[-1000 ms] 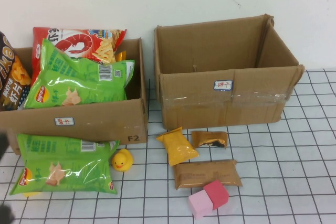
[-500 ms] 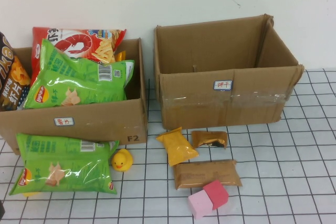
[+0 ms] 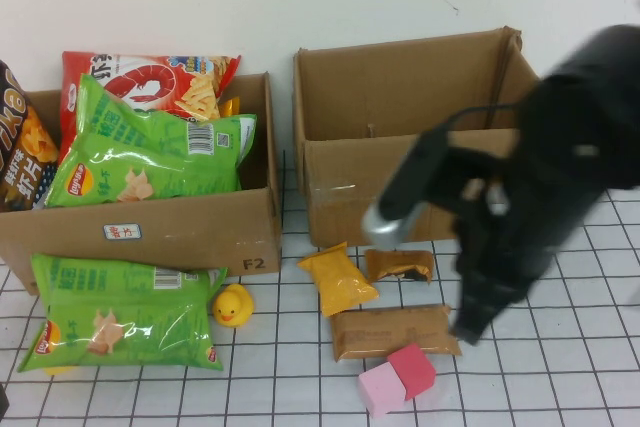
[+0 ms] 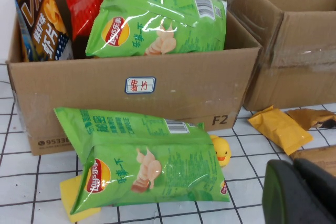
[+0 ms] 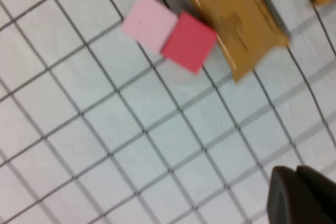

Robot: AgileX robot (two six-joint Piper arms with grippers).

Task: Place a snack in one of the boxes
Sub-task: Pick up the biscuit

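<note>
Two boxes stand side by side at the back of the surface: the left box is heaped with chip bags, the right box looks empty, so it is likely the easier target. A green bag lies in front of the left box. Near the right box lie three small snacks: a long brown pack, a yellow pouch and a small brown wrapper. A pink block and a red block touch the brown pack's near edge; a toy duck sits beside the green bag.

The right arm is blurred over the right box front, its right claw well above the table; whether it is open I cannot tell, and it seems to hold nothing. The left claw shows only as a dark edge in its wrist view, state unclear.

For a clean pick, settle the arm first, centre on the brown pack away from the blocks, and grip across its narrow width.
</note>
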